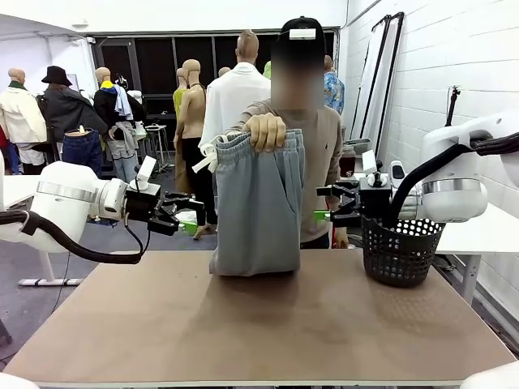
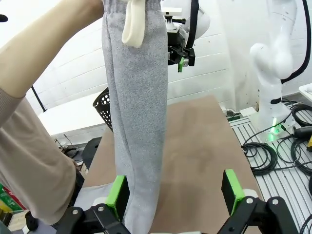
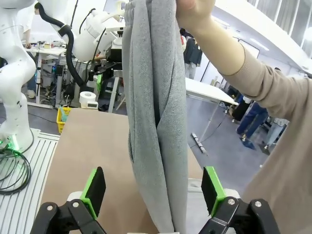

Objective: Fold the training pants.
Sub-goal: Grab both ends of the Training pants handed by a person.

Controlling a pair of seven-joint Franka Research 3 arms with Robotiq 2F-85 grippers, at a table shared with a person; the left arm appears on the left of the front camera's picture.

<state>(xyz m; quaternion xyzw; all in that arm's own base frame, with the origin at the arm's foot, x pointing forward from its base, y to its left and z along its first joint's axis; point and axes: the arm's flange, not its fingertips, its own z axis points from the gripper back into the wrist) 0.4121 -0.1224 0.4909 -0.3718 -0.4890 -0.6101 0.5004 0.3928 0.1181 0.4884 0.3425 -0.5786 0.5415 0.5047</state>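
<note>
A person's hand [image 1: 267, 131] at the far side holds the light grey training pants [image 1: 258, 203] up by the gathered waistband. The legs hang straight down and the pants' smooth lower edge is at the brown table [image 1: 259, 332]. My left gripper [image 1: 188, 215] hovers open to the left of the pants, pointing at them. My right gripper [image 1: 323, 204] hovers open to their right. In the left wrist view the pants [image 2: 139, 122] hang close in front of the left green pad [image 2: 118, 195], with the gripper [image 2: 175, 195] open. In the right wrist view the pants [image 3: 156, 122] hang in front of the open gripper [image 3: 153, 190], between its pads.
A black perforated basket [image 1: 399, 247] stands at the table's far right edge, under my right arm. The person's sleeve [image 2: 29, 146] reaches in beside the pants. Cables [image 2: 282, 151] lie on the slotted metal platform beyond the table's side.
</note>
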